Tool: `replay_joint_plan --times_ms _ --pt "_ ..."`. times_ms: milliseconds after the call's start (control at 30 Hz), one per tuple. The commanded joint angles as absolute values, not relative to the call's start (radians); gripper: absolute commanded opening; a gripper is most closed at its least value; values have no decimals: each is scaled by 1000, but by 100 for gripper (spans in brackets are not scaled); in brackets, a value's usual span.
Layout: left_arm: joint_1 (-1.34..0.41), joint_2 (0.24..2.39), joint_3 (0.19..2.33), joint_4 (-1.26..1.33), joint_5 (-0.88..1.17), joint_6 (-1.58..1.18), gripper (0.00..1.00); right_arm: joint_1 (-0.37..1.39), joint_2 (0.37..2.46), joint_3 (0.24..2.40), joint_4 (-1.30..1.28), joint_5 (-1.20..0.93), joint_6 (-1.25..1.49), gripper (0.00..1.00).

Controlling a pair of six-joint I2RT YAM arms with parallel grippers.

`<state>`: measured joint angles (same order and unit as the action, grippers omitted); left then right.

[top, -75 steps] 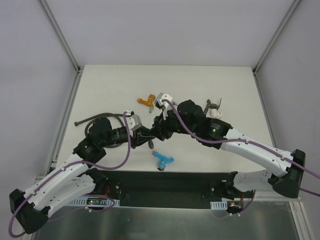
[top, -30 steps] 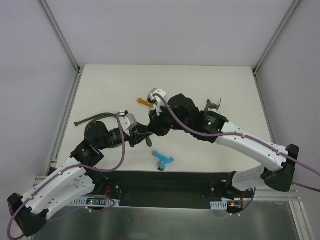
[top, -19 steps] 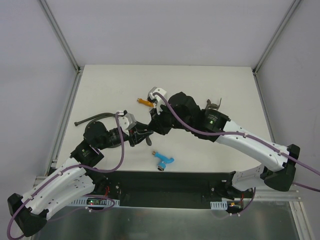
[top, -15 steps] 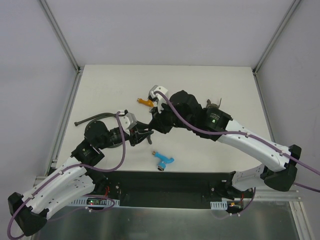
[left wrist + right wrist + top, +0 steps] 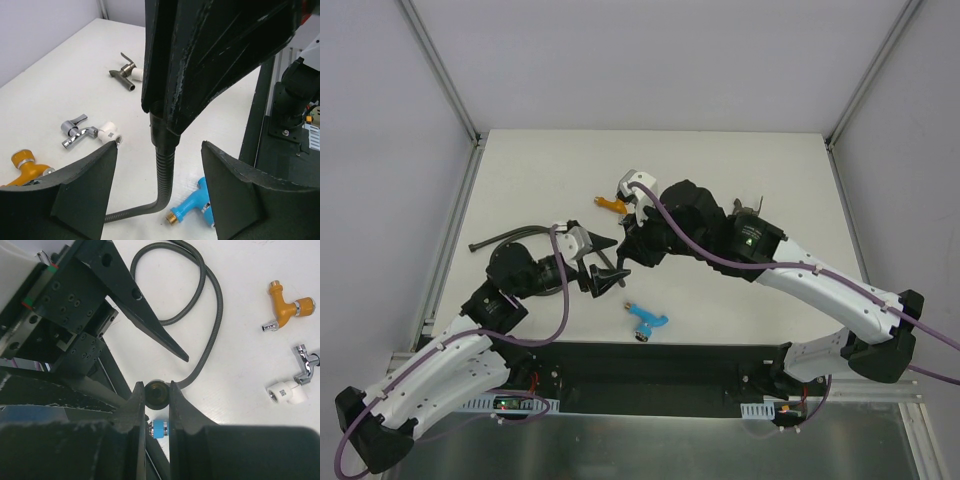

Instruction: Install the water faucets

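- At table centre, the right gripper (image 5: 156, 396) is clamped tight on the end of the dark flexible hose (image 5: 212, 310). The left gripper (image 5: 159, 152) has its jaws spread wide on either side of that hose and holds nothing.
- Neither claw holds a faucet. Seen from the grippers in the top view, the orange faucet (image 5: 609, 204) lies at 12 o'clock, the grey-brown faucet (image 5: 750, 210) at 2 o'clock and the blue faucet (image 5: 647, 320) at 5 o'clock, all on the table (image 5: 540, 170).
- We judge the main risk to be a clash. The two grippers are crowded together, and a left finger closing off-line could strike the right fingers rather than the hose.
- We also think the hose, gripped at one end only, could swing and sweep the blue faucet lying just beside its bend.
- Only the wrist views show the chrome faucet (image 5: 79, 131), joined to a white elbow fitting (image 5: 107, 134). We cannot find it from above, where the right arm covers that spot.
- Only the right wrist view shows the hose's round open end pinched between the pads.
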<state>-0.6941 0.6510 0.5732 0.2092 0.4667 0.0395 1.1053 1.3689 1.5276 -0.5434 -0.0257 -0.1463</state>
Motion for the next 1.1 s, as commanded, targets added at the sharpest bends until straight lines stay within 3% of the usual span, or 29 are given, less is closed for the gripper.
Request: replay_joint_plan --times_ms 0,367,633,933,1067 --pt "-695 617 563 296 483 32 65 1112 1365 1532 -511 -34 -137 2" --pt "-695 618 557 307 476 23 55 1129 1393 1536 -486 -57 -124 2" --pt "-695 620 557 310 483 21 38 1137 1404 1537 -477 -63 -112 2" --pt "-695 623 558 308 489 23 40 1137 1376 1531 -468 -44 -107 2" --pt "-695 624 558 307 492 23 22 1137 1374 1526 -465 -44 -104 2"
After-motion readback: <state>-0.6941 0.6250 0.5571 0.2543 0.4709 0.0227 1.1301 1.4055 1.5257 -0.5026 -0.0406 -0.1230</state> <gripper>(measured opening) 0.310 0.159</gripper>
